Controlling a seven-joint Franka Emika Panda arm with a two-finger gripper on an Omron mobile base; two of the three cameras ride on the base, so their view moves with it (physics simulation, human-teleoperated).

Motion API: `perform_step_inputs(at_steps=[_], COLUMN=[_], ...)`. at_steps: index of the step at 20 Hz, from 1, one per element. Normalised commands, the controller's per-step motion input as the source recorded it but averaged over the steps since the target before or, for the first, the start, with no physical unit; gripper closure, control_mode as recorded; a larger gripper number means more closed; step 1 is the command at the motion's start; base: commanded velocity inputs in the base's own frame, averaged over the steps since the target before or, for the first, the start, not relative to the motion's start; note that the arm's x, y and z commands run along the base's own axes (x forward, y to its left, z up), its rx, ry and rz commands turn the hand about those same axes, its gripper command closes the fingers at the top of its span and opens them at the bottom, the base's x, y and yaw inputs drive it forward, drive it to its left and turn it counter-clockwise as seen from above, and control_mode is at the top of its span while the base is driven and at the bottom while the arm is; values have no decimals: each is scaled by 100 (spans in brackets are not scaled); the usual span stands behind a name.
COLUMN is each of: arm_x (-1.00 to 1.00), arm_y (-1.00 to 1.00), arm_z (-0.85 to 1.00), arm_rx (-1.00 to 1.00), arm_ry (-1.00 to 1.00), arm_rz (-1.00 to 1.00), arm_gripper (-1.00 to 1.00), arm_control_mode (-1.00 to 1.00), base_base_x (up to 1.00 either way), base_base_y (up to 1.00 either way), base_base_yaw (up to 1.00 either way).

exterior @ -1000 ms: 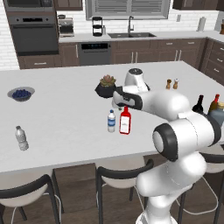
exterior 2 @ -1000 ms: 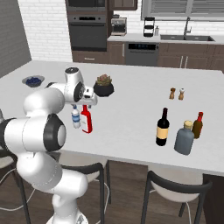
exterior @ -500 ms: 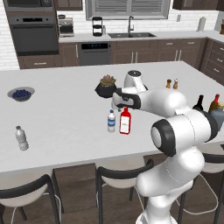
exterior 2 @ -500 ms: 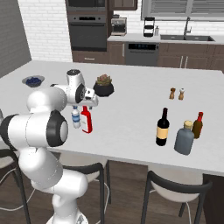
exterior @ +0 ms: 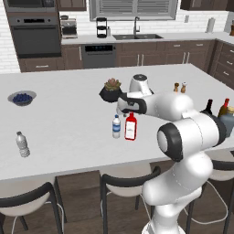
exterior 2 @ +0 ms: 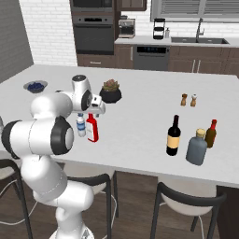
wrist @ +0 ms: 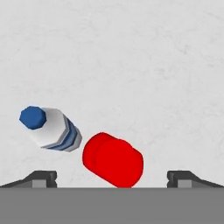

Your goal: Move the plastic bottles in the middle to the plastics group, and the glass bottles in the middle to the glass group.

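A small clear water bottle point(exterior: 116, 126) with a blue label stands mid-counter, touching or nearly touching a flat red bottle point(exterior: 130, 126) with a white label. My gripper point(exterior: 122, 111) hovers open just above them. From the hand view I look down on the water bottle point(wrist: 48, 128) and the red bottle point(wrist: 113, 159), the red one between my fingertips point(wrist: 41, 177). A lone grey-labelled water bottle point(exterior: 22, 144) stands far left. A dark wine bottle point(exterior 2: 173, 136) stands right, beside a grey-blue jug point(exterior 2: 196, 147) and an amber bottle point(exterior 2: 211, 134).
A dark potted plant point(exterior 2: 110, 92) sits just behind my hand. A bowl of blueberries point(exterior: 21, 97) lies at the far left, salt and pepper shakers point(exterior 2: 188, 99) toward the back right. Stools line the counter's near edge.
My hand has drifted slightly left over the two middle bottles. Its jaws stay wide open and no bottle has moved.
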Motion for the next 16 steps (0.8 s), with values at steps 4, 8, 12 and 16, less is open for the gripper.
perform_step_inputs(at_steps=[4, 8, 12, 16], arm_x=[12, 8, 4, 5], arm_y=[0, 0, 0, 0], arm_z=[0, 0, 0, -2], arm_rx=[0, 0, 0, 0], arm_ry=[0, 0, 0, 0], arm_rz=[0, 0, 0, 0], arm_gripper=[-100, -100, -100, -100], arm_control_mode=[-100, -100, -100, -100], base_base_x=[0, 0, 0, 0], base_base_y=[0, 0, 0, 0], base_base_yaw=[0, 0, 0, 0])
